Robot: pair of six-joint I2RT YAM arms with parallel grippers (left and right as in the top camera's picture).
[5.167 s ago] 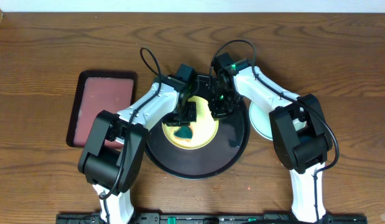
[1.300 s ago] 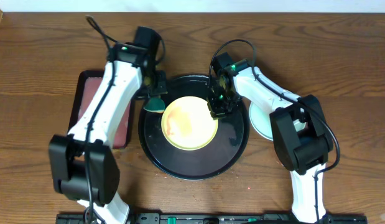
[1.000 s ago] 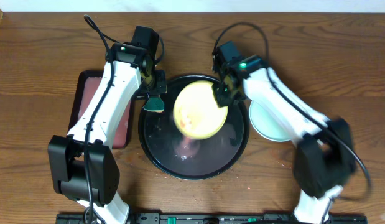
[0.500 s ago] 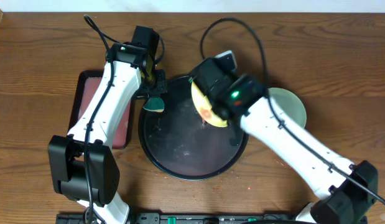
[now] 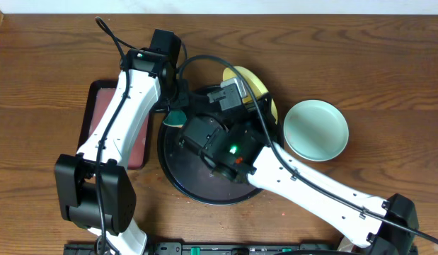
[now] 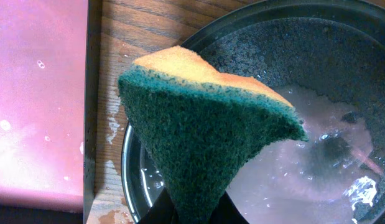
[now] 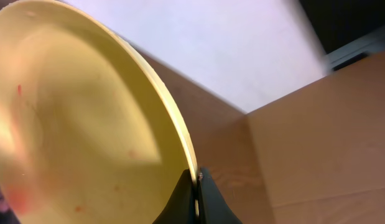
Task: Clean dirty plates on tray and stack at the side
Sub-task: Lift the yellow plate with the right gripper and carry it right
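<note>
My right gripper (image 7: 196, 180) is shut on the rim of the yellow plate (image 7: 86, 124) and holds it tilted on edge, with small red smears on its face. In the overhead view the plate (image 5: 251, 79) peeks out behind my raised right arm (image 5: 229, 145), above the far edge of the round black tray (image 5: 173, 170). The tray holds pinkish water (image 6: 316, 130) and no plate. My left gripper (image 6: 195, 210) is shut on a green-and-yellow sponge (image 6: 204, 124) over the tray's left rim (image 5: 177, 117). A mint-blue plate (image 5: 316, 129) sits on the table right of the tray.
A rectangular dark red tray (image 5: 112, 120) lies left of the black tray, wet in the left wrist view (image 6: 37, 93). My right arm is high and hides most of the black tray. A brown cardboard box (image 7: 329, 130) stands beyond the table.
My right gripper lifted the yellow plate off the black tray, tipped it on edge and swung it up and back. The left arm and sponge rose and moved aside.
</note>
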